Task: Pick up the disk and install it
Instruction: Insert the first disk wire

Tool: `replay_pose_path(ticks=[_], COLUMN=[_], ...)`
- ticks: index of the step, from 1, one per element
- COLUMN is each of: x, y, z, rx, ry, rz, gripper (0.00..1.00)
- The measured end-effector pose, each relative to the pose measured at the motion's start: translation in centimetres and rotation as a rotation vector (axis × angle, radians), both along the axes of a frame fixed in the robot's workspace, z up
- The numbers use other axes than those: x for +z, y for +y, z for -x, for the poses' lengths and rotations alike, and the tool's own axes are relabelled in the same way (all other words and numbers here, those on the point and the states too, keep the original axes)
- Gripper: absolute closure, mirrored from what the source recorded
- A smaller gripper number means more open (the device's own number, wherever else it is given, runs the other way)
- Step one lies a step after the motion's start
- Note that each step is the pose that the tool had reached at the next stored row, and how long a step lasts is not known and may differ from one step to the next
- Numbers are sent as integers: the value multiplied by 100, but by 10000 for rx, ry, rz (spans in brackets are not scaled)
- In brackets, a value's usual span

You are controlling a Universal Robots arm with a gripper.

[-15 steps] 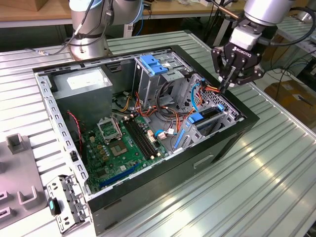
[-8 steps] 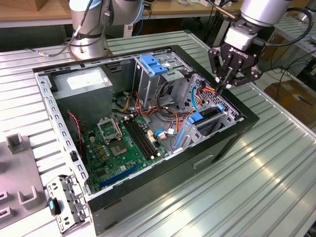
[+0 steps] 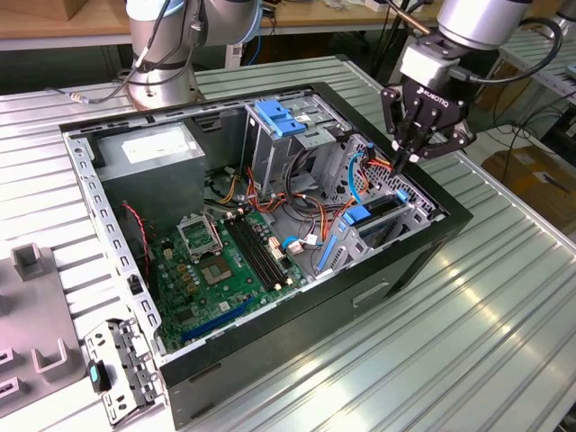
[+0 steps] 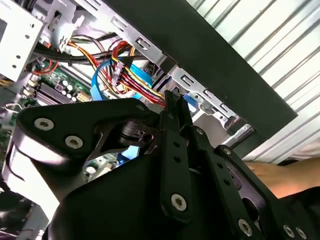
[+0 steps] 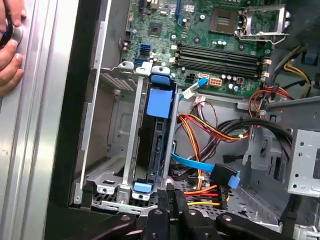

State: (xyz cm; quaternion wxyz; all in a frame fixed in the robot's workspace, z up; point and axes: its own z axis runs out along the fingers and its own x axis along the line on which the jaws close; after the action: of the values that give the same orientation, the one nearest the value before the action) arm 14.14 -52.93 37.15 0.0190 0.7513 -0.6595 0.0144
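In the exterior view, a grey power supply (image 3: 151,144) sits at the left end of the open computer case (image 3: 270,360). Next comes the green motherboard (image 3: 216,261), then a metal cage (image 3: 270,148) topped by a blue latch (image 3: 281,117). Further right, the disk (image 3: 378,209) stands on edge, slotted into its bay near the case's right wall. Just above that wall hangs the gripper (image 3: 402,160), its fingers pinched together with a cable between them.

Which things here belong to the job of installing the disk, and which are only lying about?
Job in hand: gripper; disk, standing in the drive cage.

Lying about: power supply; motherboard; metal bracket beside the case; a person's hand.
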Motion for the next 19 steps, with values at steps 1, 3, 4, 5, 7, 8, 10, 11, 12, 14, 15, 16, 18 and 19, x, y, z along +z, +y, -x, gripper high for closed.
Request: replay_pose_path(ticks=[1, 3, 4, 5, 7, 8, 10, 11, 12, 14, 15, 16, 18, 19], x=[-4, -9, -8, -9, -12, -17, -30, -32, -36, -46, -50, -54, -70, -80], y=[0, 1, 0, 0, 0, -11, -80, -109, -179, -206, -208, -208, -209, -209], z=[0, 13, 23, 35, 82, 111, 132, 133, 138, 161, 179, 202, 252, 254], rx=[-278, -642, -660, -673, -681, -682, -681, -680, -681, -652, -651, -650, -650, -655], ry=[0, 0, 0, 0, -4, -11, -17, -17, -24, -94, -129, -160, -230, -238], rz=[0, -2, -1, -1, -1, -10, -45, -57, -83, -108, -115, -122, -134, -135], gripper=[84, 84, 84, 84, 84, 84, 84, 84, 84, 84, 84, 84, 84, 84])
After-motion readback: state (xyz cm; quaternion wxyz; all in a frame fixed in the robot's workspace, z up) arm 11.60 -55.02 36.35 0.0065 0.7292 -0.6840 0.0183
